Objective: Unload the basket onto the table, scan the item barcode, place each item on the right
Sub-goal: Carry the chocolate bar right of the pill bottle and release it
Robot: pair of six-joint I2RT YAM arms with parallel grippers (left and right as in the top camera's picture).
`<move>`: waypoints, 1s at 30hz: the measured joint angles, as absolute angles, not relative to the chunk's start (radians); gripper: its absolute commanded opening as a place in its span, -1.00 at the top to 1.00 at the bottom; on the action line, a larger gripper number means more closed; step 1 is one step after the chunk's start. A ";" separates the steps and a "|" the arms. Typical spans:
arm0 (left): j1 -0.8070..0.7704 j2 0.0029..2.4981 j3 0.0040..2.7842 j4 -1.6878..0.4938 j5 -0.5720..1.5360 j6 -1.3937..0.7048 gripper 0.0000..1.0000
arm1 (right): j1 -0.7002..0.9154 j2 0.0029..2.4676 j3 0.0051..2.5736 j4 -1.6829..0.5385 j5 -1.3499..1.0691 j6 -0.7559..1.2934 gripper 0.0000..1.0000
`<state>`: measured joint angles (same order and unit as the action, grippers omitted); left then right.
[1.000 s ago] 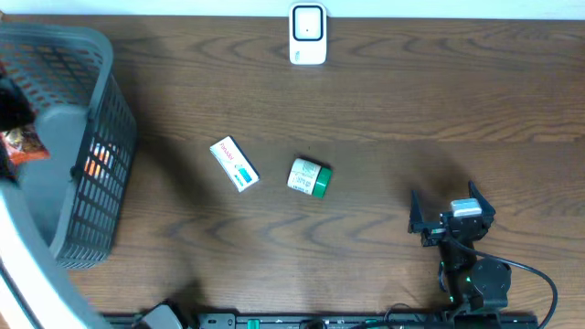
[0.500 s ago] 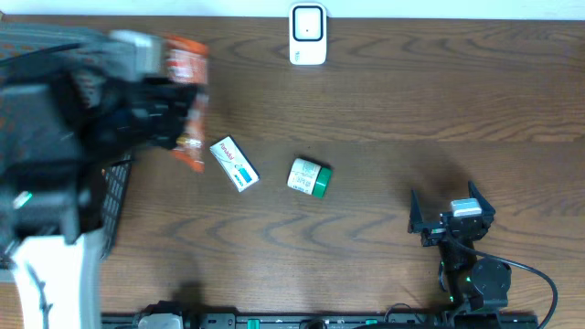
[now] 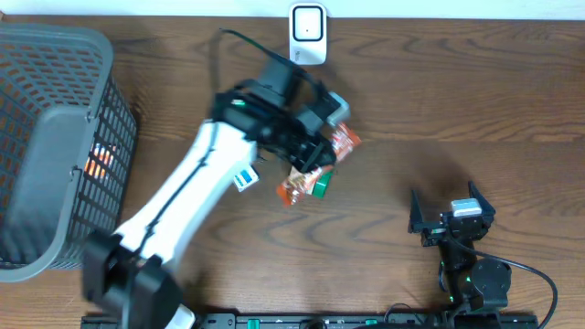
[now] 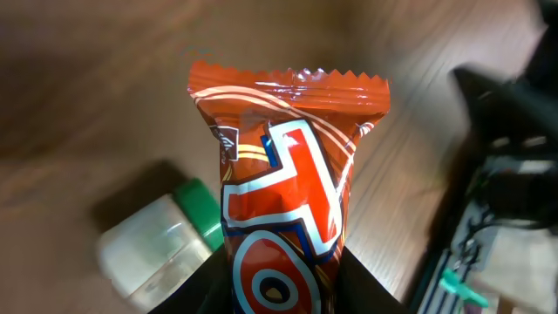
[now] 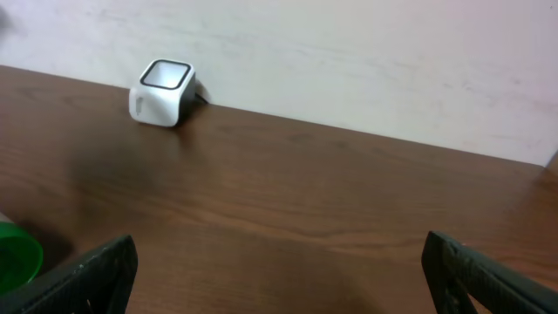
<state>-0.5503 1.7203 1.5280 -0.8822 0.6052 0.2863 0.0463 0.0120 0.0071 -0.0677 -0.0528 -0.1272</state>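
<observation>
Left pincer [image 3: 315,163] is closed on 1 orange snack packet [image 4: 288,201], held above the middle of the worktop [image 3: 475,100], long axis slanted. Scanner [image 3: 308,35] lies just beyond, at the far edge. Right pincer [image 3: 446,212], jaws apart, sits farther off.

The snack packet [image 4: 288,192] at frame centre is orange-red, with white, blue-edged lettering and thin white arcs. At lower left, the bottle [image 4: 148,257] is off-white with a green cap [image 4: 202,214]. The table [image 3: 439,100] is dark brown woodgrain; the mesh basket [image 3: 64,164] at left is grey; the scanner [image 3: 308,35] at top is white with a dark-outlined pale face
</observation>
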 measured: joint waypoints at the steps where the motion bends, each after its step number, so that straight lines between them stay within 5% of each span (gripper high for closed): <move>1: -0.578 1.752 1.528 -0.881 0.587 0.290 0.35 | 0.046 0.012 0.007 -0.068 -0.053 -0.127 -0.99; 16: -0.772 1.943 1.526 -0.522 0.429 -0.023 0.35 | 0.046 0.012 0.007 -0.068 -0.053 -0.127 -0.98; 28: -0.772 2.093 1.526 -0.390 0.093 -0.909 0.33 | 0.046 0.012 0.007 -0.068 -0.053 -0.127 -0.99; 30: -0.772 2.093 1.526 -0.387 0.056 -1.080 0.04 | 0.046 0.012 0.007 -0.068 -0.053 -0.127 -0.99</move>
<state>-0.7715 2.0933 1.5257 -0.3874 0.0555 -1.0798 0.0463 0.0120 0.0071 -0.0677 -0.0528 -0.1272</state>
